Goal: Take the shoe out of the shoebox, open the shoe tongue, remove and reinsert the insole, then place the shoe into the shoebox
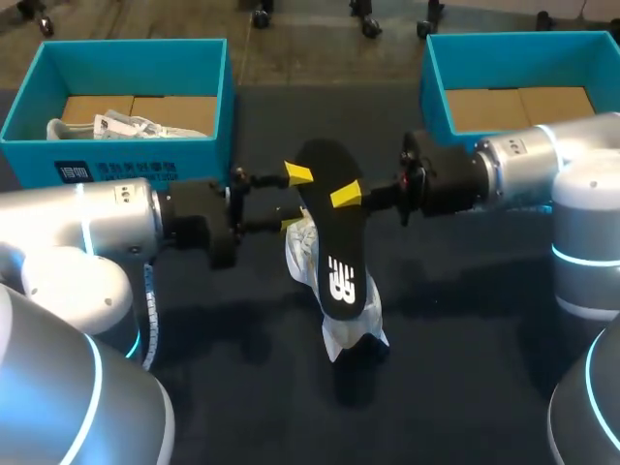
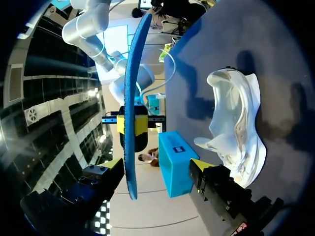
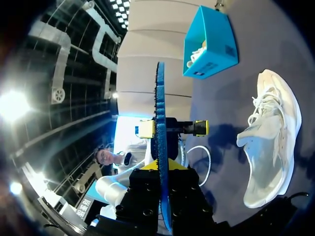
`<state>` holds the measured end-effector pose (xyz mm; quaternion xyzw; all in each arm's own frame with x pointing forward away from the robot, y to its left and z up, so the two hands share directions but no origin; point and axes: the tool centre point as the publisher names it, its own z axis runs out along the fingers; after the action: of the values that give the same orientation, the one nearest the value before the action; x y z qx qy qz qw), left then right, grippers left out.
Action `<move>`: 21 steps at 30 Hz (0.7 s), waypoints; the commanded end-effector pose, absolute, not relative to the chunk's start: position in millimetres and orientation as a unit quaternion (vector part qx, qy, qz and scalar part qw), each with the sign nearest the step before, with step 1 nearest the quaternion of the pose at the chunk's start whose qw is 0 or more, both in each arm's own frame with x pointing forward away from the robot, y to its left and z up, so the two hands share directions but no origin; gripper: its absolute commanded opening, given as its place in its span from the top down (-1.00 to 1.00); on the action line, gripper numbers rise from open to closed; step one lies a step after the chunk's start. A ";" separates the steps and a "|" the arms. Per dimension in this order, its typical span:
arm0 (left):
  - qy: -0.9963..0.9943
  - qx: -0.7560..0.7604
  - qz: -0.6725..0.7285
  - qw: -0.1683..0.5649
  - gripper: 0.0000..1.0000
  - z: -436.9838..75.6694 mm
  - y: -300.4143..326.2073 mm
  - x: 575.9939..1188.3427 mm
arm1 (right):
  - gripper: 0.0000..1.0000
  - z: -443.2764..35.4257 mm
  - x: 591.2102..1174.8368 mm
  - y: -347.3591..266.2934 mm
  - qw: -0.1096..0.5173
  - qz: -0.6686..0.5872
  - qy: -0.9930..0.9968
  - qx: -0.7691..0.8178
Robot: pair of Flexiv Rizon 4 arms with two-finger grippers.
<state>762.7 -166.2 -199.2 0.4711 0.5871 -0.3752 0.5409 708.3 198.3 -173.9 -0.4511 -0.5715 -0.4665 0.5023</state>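
Teal shoebox (image 1: 116, 160) is sitting far left on the dark tabletop (image 1: 465, 368). Beside it, the left fingers (image 1: 298, 175) are being held spread around the insole (image 1: 334, 242). Black-topped and blue beneath, the insole is being pinched in midair by the right fingers (image 1: 346, 195), above the white shoe (image 1: 354, 331) lying on the tabletop.

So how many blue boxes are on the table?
2. The left box sits at the back left, with something white inside; the right box at the back right.
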 end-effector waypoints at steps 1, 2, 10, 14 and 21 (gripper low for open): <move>0.586 0.464 -0.371 0.551 -0.53 -202.5 -177.5 765.7 | 1.00 -176.6 712.7 200.6 0.505 -0.464 -0.573 -0.448; 0.586 0.462 -0.372 0.552 -0.48 -202.2 -178.8 766.0 | 1.00 -176.8 712.9 200.7 0.506 -0.465 -0.573 -0.447; 0.578 0.464 -0.382 0.552 -0.08 -199.6 -191.1 767.0 | 1.00 -181.5 710.2 204.8 0.510 -0.469 -0.569 -0.444; 0.573 0.465 -0.385 0.554 0.10 -198.1 -195.9 768.6 | 1.00 -182.5 709.8 206.3 0.509 -0.472 -0.568 -0.442; 0.571 0.461 -0.394 0.553 0.14 -195.7 -203.7 765.8 | 1.00 -182.3 710.3 205.6 0.504 -0.478 -0.568 -0.442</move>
<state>765.3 -197.7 -193.9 0.4635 0.5712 -0.3949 0.5504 711.1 204.5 -182.4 -0.4404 -0.5686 -0.4765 0.5057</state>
